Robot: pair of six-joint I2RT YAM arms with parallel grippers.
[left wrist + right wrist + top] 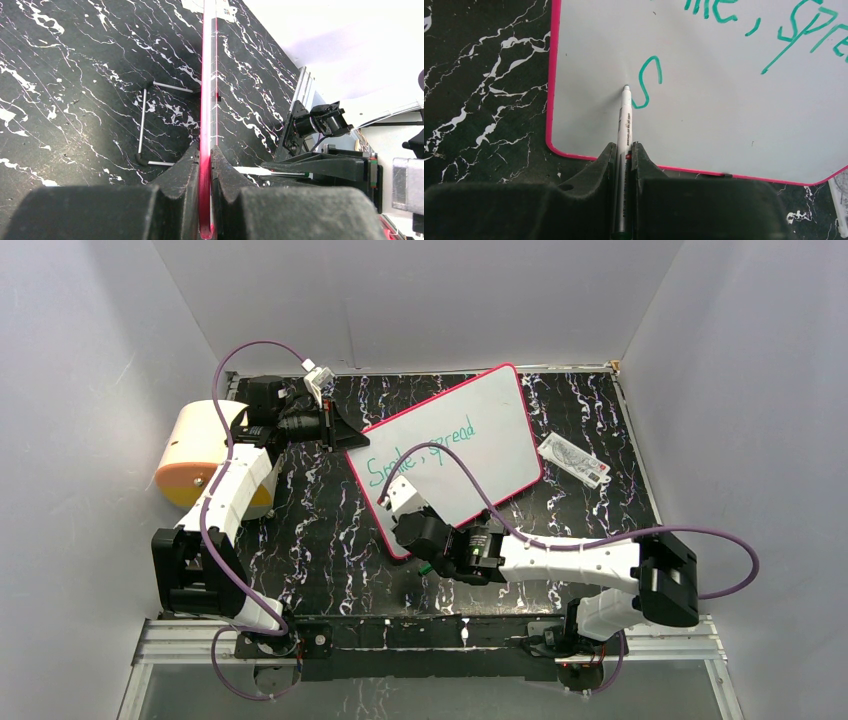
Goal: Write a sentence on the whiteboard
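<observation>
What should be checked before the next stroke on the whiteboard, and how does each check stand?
1. Left gripper clamped on the whiteboard rim: ok.
2. Right gripper shut on the marker: ok.
3. Marker tip touching the board: cannot tell.
4. First line, "Smile, spread", legible: ok.
5. Tip past the second-line "S": not ok, it appears left of it.

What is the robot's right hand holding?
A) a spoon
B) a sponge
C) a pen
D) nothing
C: the right gripper is shut on a white pen, its tip at the whiteboard beside a green S.
</observation>
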